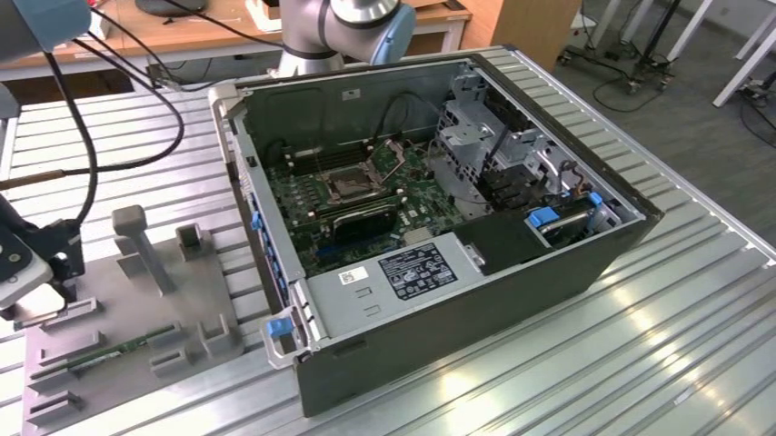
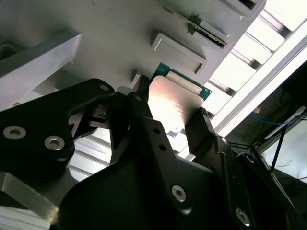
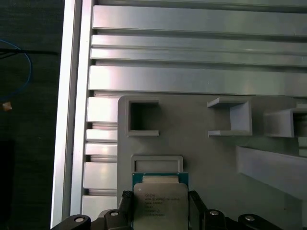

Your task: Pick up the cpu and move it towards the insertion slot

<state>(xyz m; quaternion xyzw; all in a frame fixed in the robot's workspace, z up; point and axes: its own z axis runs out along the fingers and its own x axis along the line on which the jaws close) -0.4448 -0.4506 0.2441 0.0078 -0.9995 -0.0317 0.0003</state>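
The cpu (image 2: 173, 106) is a flat square chip with a silver top and a green rim (image 3: 158, 203). My gripper (image 2: 170, 115) is shut on it, one dark finger (image 2: 140, 101) on each side, and holds it just over the grey fixture plate (image 3: 201, 158). In the exterior view the gripper (image 1: 43, 292) hangs at the far left, over the plate's left end. The insertion slot (image 1: 351, 187), a dark square socket in a silver frame, sits on the green board inside the open computer case, well to the exterior view's right of the gripper.
The grey fixture plate (image 1: 134, 309) carries upright posts, small holders and a thin green memory stick (image 1: 122, 349). The open computer case (image 1: 485, 272) has tall walls around the board. Black cables (image 1: 122, 109) hang at the left. The slatted metal table's edge (image 3: 67, 120) lies close by.
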